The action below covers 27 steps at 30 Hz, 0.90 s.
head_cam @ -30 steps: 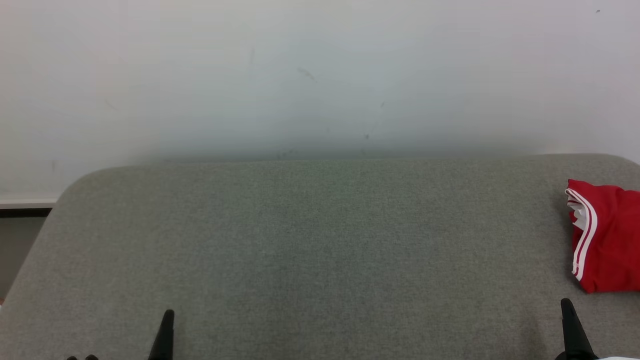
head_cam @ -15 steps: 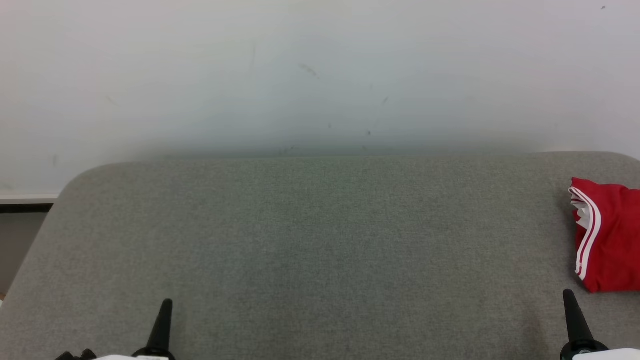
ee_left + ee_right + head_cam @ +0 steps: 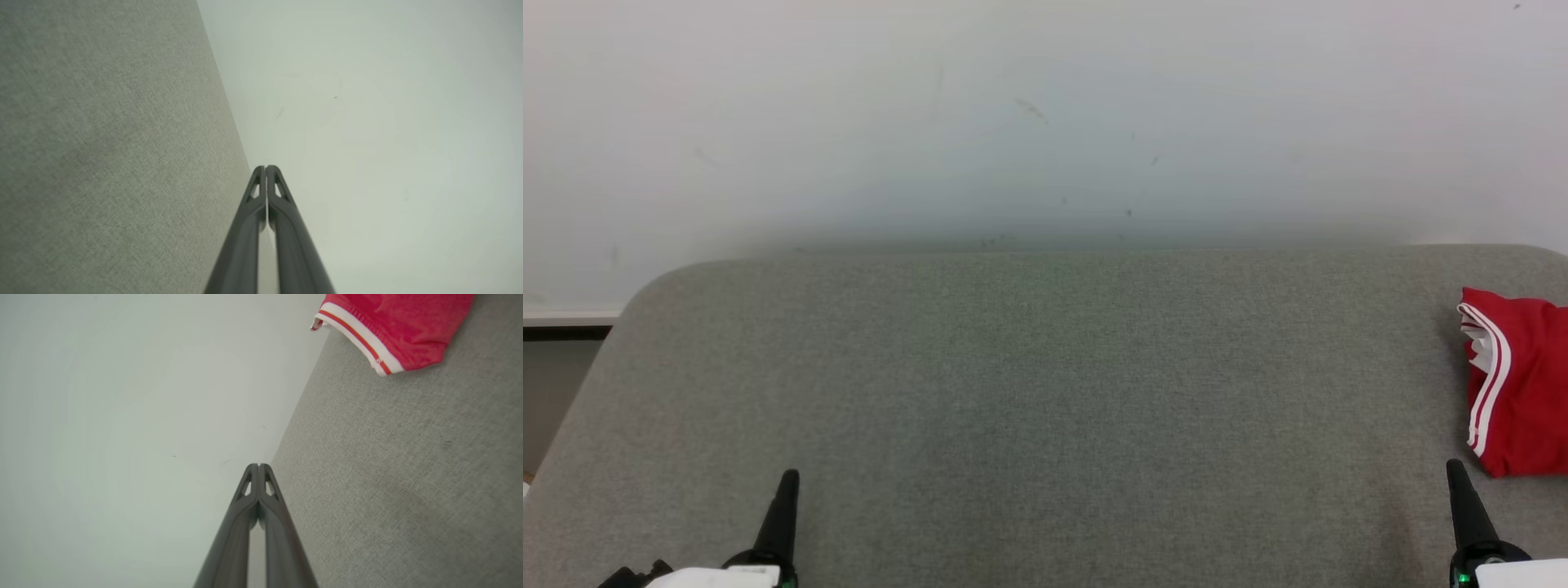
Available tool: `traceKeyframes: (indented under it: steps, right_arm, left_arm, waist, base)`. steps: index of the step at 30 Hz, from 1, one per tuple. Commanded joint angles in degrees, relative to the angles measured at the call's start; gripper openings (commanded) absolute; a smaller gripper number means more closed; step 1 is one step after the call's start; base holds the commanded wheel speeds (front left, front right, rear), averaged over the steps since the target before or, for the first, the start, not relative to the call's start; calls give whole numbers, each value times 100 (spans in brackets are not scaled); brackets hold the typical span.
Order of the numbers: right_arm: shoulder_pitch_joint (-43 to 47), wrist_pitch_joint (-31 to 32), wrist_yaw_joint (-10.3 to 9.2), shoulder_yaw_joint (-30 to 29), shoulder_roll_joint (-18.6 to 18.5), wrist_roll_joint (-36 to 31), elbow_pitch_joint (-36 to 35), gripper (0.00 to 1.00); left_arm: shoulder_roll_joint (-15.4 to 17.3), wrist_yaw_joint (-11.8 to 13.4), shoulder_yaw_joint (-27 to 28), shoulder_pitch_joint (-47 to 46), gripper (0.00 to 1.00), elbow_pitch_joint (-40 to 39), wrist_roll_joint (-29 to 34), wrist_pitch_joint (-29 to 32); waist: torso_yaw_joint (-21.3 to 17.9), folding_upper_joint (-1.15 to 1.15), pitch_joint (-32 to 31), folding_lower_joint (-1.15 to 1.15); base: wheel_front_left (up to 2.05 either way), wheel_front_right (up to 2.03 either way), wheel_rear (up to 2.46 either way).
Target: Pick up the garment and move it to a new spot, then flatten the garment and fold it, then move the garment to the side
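The garment (image 3: 1523, 380) is red with white stripes along its edge, folded into a compact bundle at the far right of the grey padded surface (image 3: 1045, 392), partly cut off by the head view's edge. It appears again in the right wrist view, garment (image 3: 392, 326), at the top. My right gripper (image 3: 1454, 469) is shut and empty, just in front of the garment without touching it. Its fingertips meet in the right wrist view, right gripper (image 3: 258, 465). My left gripper (image 3: 789, 478) is shut and empty at the lower left; in the left wrist view the left gripper (image 3: 266, 167) has both tips pressed together.
A pale wall (image 3: 1045, 122) rises directly behind the grey surface. The surface's rounded left corner (image 3: 654, 290) drops to a strip of floor and a dark baseboard (image 3: 564, 333) at the left edge.
Both grippers have come further up into the head view, with more of their bases showing. The whole picture has shifted slightly, so the camera moved. The garment lies as before.
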Motion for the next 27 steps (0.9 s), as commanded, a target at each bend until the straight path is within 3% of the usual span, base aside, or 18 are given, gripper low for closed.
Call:
traceKeyframes:
  steps: [1, 27]
  right_arm:
    - [-120, 40, -9, -21, -61, 92, -44, 0]
    - [-261, 317, -11, -103, -67, 1218, -101, 0]
  left_arm:
    - [42, -31, 26, -88, 0, -18, -134, 34]
    - [47, -170, 167, -305, 0, 16, -1235, 321]
  waist:
    - [2, 0, 2, 0]
    - [54, 0, 103, 0]
  base:
    - [0, 0, 0]
    - [0, 0, 0]
